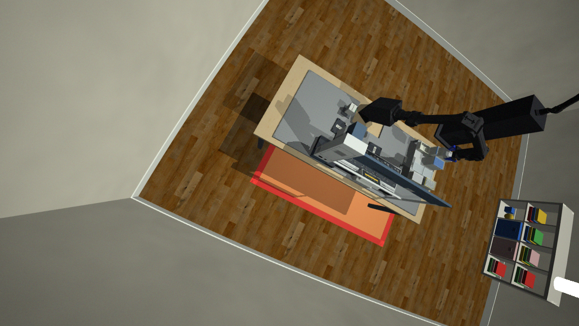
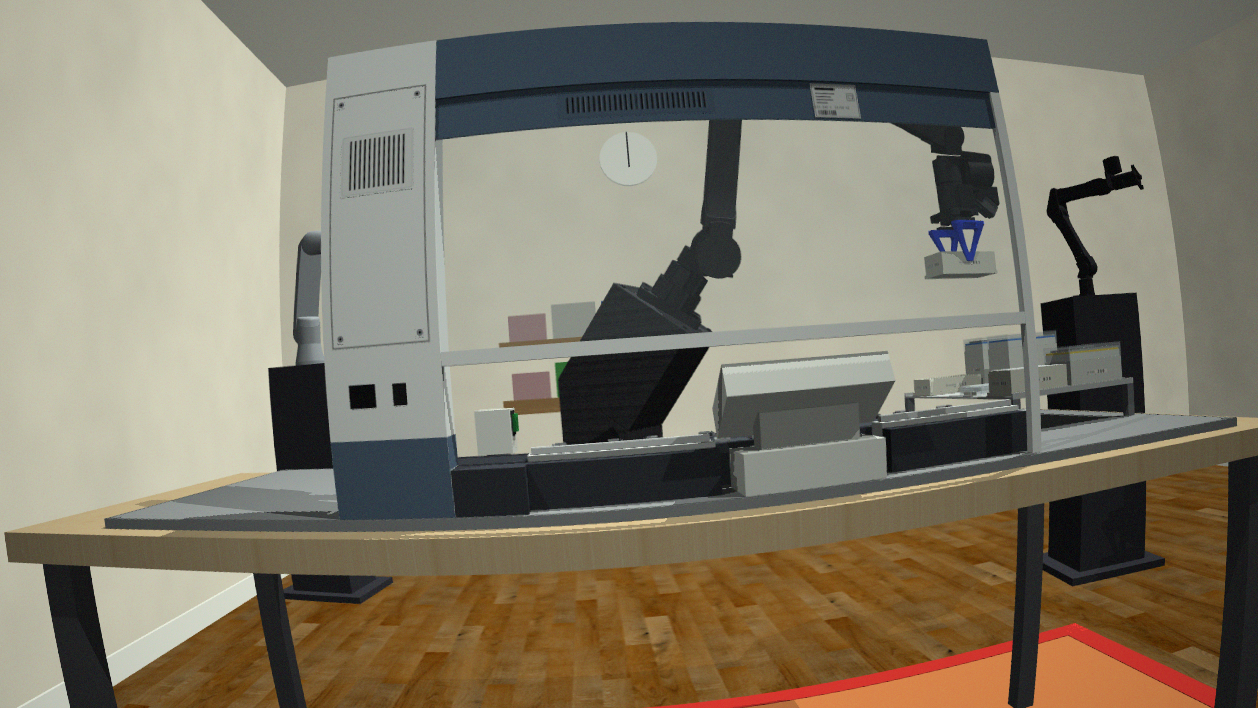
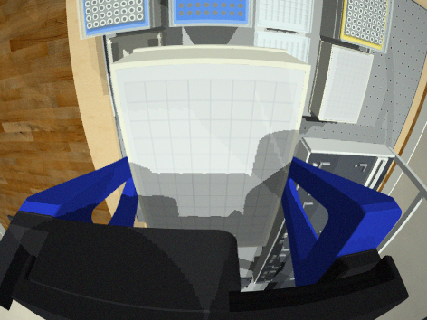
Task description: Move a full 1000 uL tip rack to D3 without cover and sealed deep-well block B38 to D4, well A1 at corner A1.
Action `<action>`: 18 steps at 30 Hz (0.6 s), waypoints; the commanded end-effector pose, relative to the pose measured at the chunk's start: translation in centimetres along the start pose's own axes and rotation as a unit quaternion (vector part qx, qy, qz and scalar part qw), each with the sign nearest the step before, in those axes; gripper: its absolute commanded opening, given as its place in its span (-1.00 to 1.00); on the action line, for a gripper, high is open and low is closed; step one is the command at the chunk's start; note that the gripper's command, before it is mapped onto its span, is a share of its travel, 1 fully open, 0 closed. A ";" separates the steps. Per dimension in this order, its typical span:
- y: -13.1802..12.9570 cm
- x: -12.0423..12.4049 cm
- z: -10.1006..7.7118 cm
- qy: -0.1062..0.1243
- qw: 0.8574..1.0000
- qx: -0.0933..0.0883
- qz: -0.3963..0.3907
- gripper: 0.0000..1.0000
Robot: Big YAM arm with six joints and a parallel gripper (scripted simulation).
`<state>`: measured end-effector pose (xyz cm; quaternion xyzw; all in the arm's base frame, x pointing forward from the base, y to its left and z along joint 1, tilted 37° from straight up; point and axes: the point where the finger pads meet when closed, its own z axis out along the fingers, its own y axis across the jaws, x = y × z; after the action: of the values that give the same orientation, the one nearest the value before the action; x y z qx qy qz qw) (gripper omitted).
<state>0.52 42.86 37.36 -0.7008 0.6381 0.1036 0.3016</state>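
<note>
My gripper [image 1: 452,154] [image 2: 957,255] [image 3: 210,161] is shut on a pale sealed deep-well block [image 2: 985,264] [image 3: 199,108], gripped by its two sides, level and high above the SHELF [image 2: 1130,398] area. Its ID is too small to read. A second sealed block [image 3: 346,83] stands at the right of the shelf. In the wrist view, a blue rack [image 3: 117,14] at top left shows pale rings, a blue rack [image 3: 210,14] beside it shows dark holes in its blue plate, and a yellow rack [image 3: 365,20] [image 2: 1091,365] shows pale rings. Size labels are unreadable.
Clear ribbed items [image 3: 283,14] lie between the blue and yellow racks. An open-looking tray [image 3: 136,45] is partly hidden behind the held block. The dark deck [image 3: 344,163] with brackets lies right of the block, beside the machine's frame post [image 3: 409,174].
</note>
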 end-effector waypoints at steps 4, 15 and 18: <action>-0.6 -1.4 -2.0 -0.026 1.000 0.002 0.007 -1.00; -0.6 -1.4 -2.0 -0.026 1.000 0.002 0.007 -1.00; -0.6 -1.4 -2.0 -0.026 1.000 0.002 0.007 -1.00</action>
<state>0.52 42.86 37.41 -0.7006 0.6380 0.1039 0.3020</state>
